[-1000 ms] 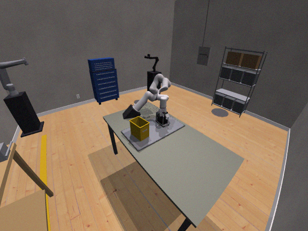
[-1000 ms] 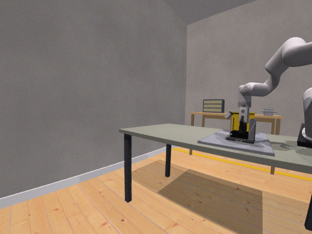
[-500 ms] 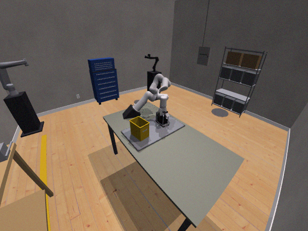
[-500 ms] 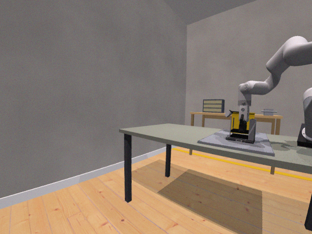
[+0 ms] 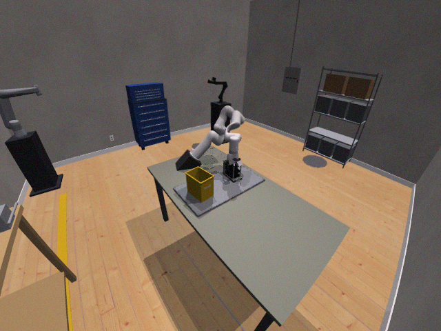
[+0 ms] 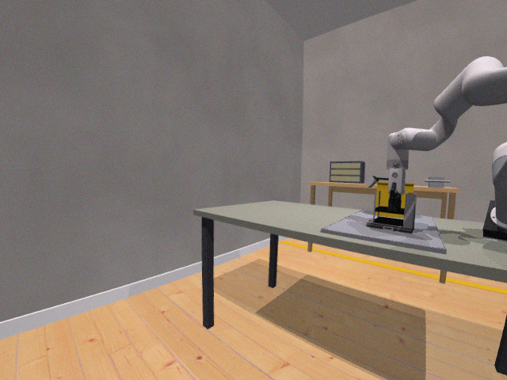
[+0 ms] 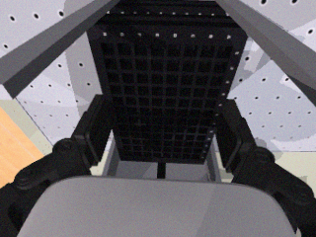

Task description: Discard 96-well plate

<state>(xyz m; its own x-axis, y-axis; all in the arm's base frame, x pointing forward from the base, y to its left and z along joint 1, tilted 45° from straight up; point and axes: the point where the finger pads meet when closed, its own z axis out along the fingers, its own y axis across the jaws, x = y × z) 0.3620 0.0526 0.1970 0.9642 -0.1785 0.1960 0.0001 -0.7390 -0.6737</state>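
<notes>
The stack rack K1 [image 5: 233, 172] stands on a grey perforated mat [image 5: 218, 187] on the table. My gripper [image 7: 163, 111] reaches straight down into the rack and is shut on the upper 96-well plate [image 7: 163, 94], a black gridded plate; a finger presses each long side. The gripper also shows in the exterior view [image 6: 394, 191], inside the rack's frame [image 6: 393, 214]. The lower plate is hidden under the upper one. The yellow plastics bin W1 [image 5: 200, 183] stands upright on the same mat, left of the rack, mouth open upward.
The rack's grey slanted uprights [image 7: 44, 59] pass close on both sides of the gripper. The arm's dark base [image 5: 187, 160] sits at the table's back edge, behind the bin.
</notes>
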